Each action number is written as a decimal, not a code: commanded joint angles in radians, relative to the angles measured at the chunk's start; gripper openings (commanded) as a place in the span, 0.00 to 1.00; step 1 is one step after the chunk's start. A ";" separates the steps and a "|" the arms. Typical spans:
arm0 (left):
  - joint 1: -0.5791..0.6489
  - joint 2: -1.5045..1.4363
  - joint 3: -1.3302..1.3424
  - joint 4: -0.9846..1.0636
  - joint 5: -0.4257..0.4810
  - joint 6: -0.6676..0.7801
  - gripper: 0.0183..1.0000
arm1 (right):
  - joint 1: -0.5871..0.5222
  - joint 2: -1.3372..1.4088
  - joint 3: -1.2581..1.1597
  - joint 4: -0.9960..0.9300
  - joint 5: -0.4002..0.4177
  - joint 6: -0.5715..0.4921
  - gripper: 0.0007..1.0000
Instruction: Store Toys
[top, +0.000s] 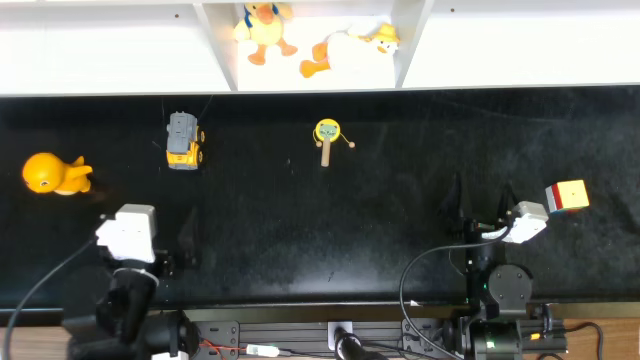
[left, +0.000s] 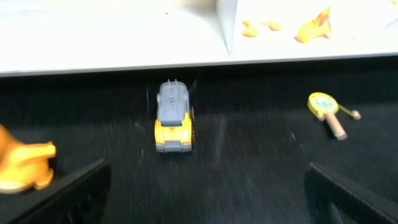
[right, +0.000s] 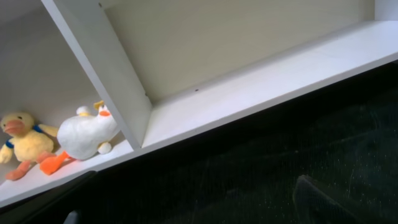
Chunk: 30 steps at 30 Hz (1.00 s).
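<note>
Your left gripper (left: 208, 171) sits closest to the lens, jaws spread wide with nothing between them. The yellow-and-grey plastic toy truck (left: 174, 118) stands on the black counter (left: 249, 168) dead ahead of that gap, apart from both jaws. The truck's long axis runs straight away from the jaws toward the white shelf unit (left: 112, 31) beyond it. Its yellow end faces you and its grey end faces the shelf, so the jaws line up across its narrow width. My judgement is that a forward-and-down reach with little wrist turn would suit. Your left arm is plainly the nearer one to the truck.

Taking the truck as your landmark:
- **Orange toy:** the orange duck-shaped rubber toy (top: 55, 174) lies to the truck's left and a little nearer the arm bases.
- **Rattle drum:** the small rattle drum with a yellow-green face and wooden handle (top: 327, 135) lies to the truck's right, about as far from the shelf as the truck is.
- **Cube:** the little cube with red, yellow and white faces (top: 567, 195) lies well to the truck's right, close beside your right arm.
- **Shelf compartment:** beyond the truck and to its right, the shelf's open compartment holds a yellow plush duck (top: 263, 28) and a white plush duck (top: 345, 50) side by side.

Your right gripper (right: 186, 193) hangs well to the truck's right. Its jaws are also wide and empty, and it faces the shelf.

You will find no brand, label or writing that can be read on any toy. The rattle's face carries a pattern too small to make out.
</note>
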 joint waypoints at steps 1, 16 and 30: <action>0.056 0.115 0.154 -0.143 0.054 0.050 1.00 | 0.005 -0.006 -0.013 0.006 0.006 0.005 1.00; 0.459 0.437 0.281 -0.131 0.276 0.389 0.99 | 0.005 -0.006 -0.013 0.006 0.006 0.005 1.00; 0.672 0.660 0.281 0.006 0.415 0.487 0.99 | 0.005 -0.006 -0.013 0.006 0.006 0.004 1.00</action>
